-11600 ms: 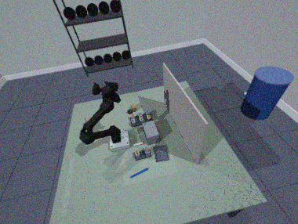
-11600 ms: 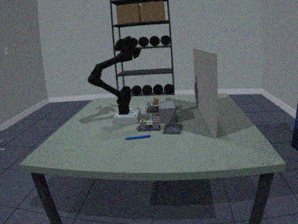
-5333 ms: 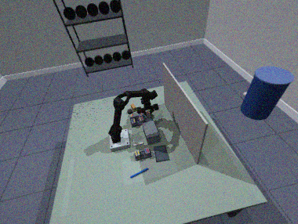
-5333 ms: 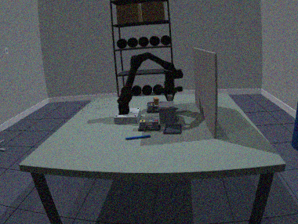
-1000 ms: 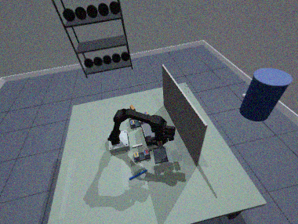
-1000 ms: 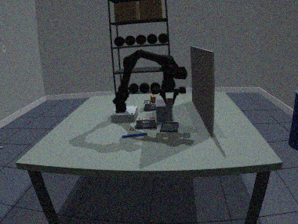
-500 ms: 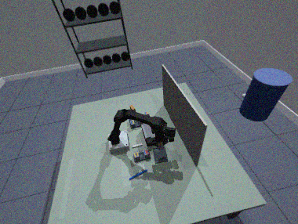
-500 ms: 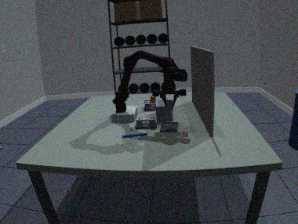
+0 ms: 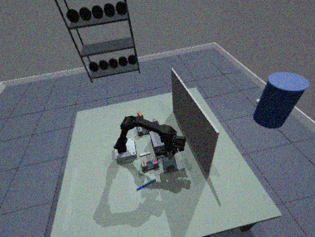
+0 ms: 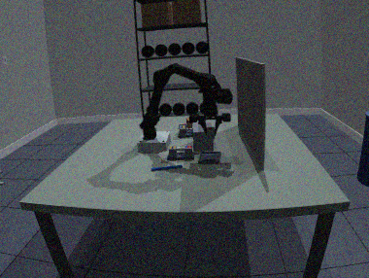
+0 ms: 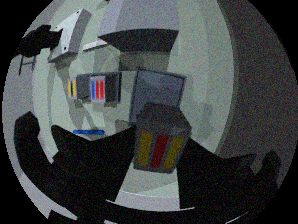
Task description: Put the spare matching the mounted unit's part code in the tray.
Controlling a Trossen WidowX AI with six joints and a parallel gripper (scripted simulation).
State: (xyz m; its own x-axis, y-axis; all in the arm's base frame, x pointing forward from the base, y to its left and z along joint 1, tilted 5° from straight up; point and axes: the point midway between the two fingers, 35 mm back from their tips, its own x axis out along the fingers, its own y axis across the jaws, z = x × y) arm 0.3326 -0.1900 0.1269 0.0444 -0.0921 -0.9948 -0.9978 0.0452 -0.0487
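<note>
My gripper [image 11: 158,131] [image 9: 170,154] [image 10: 210,131] is shut on a dark grey spare. The spare [image 11: 159,153] shows yellow, red and yellow stripes in the wrist view and hangs above the near edge of the square tray [image 11: 156,91] [image 9: 169,165] [image 10: 210,156], covering part of it. The tray's visible floor is bare. Left of the tray, a dark holder [image 9: 150,166] [image 10: 181,155] carries a spare with blue, red and red stripes [image 11: 98,89] and one with yellow stripes [image 11: 73,89]. I cannot make out the mounted unit or its back code.
A grey block [image 11: 140,17] [image 9: 157,144] stands behind the tray. A tall panel [image 9: 192,120] [image 10: 251,112] rises on the right. A blue pen [image 11: 89,132] [image 9: 146,185] [image 10: 166,168] and a white bar [image 11: 95,46] [image 9: 144,154] lie nearby. Another holder [image 9: 142,132] stands further back.
</note>
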